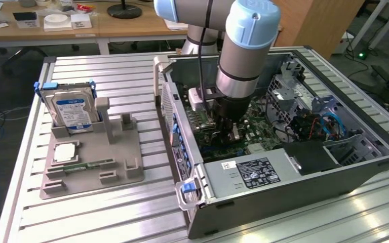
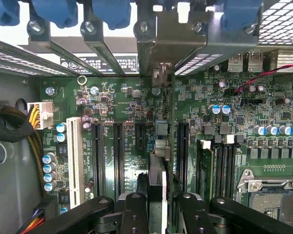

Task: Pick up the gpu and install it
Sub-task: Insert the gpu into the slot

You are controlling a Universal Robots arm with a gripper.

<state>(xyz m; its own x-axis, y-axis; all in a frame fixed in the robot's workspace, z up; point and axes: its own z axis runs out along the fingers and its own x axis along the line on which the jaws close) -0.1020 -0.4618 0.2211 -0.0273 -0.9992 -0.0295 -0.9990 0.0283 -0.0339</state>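
Gripper [image 2: 156, 204]: clamped on the gpu [image 2: 156, 190] — card held edge-on.
Technique: keep it upright over the motherboard [image 2: 136, 112] slot — press evenly.

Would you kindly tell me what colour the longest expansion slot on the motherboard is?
White; the longest expansion slot stands out among black ones in the wrist view.

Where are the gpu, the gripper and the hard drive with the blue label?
gpu [image 2: 156, 187]: wrist view, on the card's thin edge between the fingers.
gripper [image 2: 157, 207]: wrist view, midway between its black fingertips.
hard drive [image 1: 72, 112]: exterior view, on its blue-white label.
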